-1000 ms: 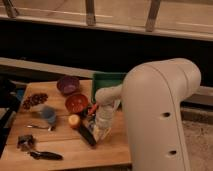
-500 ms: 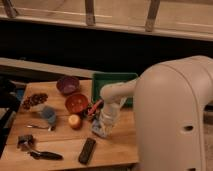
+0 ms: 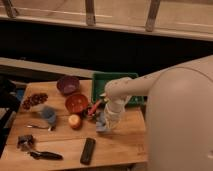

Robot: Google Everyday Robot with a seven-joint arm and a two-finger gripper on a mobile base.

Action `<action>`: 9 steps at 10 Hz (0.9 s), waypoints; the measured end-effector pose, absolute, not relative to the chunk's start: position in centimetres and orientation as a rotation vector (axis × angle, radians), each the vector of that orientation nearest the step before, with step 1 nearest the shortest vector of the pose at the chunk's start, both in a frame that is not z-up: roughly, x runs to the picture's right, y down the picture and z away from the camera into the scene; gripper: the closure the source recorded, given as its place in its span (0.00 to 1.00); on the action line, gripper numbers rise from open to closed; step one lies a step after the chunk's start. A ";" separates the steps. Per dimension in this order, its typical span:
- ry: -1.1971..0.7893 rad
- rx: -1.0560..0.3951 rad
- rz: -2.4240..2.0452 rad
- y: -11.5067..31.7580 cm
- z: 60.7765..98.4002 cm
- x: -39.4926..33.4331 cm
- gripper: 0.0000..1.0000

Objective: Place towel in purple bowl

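The purple bowl (image 3: 67, 84) stands empty at the back of the wooden table, left of centre. The towel (image 3: 101, 123) is a pale blue crumpled cloth held in my gripper above the table right of centre, in front of the green tray. My gripper (image 3: 106, 120) hangs from the white wrist, points down, and is right at the towel, partly hiding it. The bowl is well to the left of the gripper and further back.
An orange bowl (image 3: 76, 102) and a red object (image 3: 94, 107) lie between towel and purple bowl. A green tray (image 3: 117, 82) is behind the gripper. An orange fruit (image 3: 75, 121), blue cup (image 3: 48, 116), dark grapes (image 3: 34, 100), black remote (image 3: 88, 150) and black tool (image 3: 45, 155) lie around.
My arm has swung right and back. The gripper has shifted slightly right and has risen, lifting the towel.
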State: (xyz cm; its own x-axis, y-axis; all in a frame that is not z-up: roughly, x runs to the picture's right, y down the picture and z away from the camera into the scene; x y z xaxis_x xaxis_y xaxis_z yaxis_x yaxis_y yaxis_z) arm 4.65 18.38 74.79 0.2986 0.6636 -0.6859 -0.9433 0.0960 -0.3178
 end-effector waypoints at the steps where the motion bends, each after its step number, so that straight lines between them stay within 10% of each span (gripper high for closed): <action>1: 0.413 -0.774 1.271 16.9 73.9 5.6 1.00; 9: 0.337 -0.469 1.521 3.5 72.4 11.1 1.00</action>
